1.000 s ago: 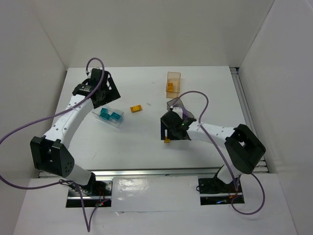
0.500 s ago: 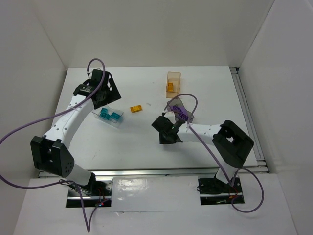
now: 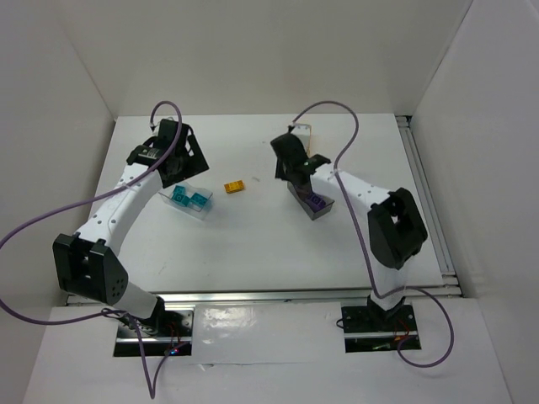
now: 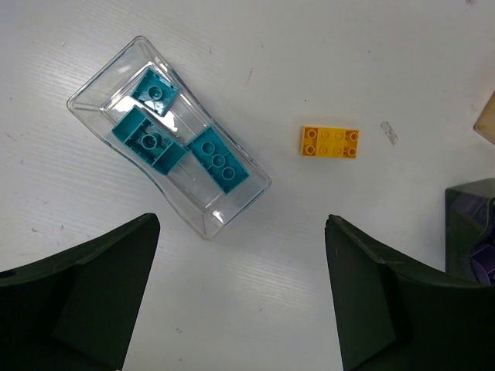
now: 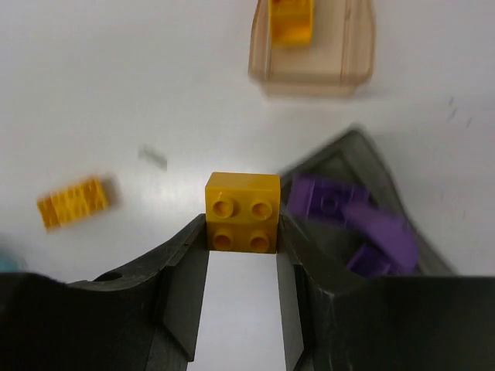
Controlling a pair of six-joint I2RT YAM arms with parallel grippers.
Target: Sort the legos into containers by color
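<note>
- Right gripper (image 5: 242, 236): jaws clamped on a square yellow brick (image 5: 242, 202), four studs turned towards the wrist camera
- Grey bin (image 5: 352, 148) is seen just right of the held brick; purple bricks (image 5: 329, 202) are lying inside it
- Orange bin (image 5: 356, 48) is seen beyond, apart from the grey bin, with one yellow piece (image 5: 291, 19) in it
- Left gripper (image 4: 241, 263): fingers wide apart, nothing between them, poised over the table (image 4: 309, 46) near the clear bin (image 4: 203, 220)
- Teal bricks (image 4: 219, 159) are contained in the clear bin
- A long yellow brick (image 4: 330, 141) is left loose on the table between clear and grey bins, touching neither
</note>
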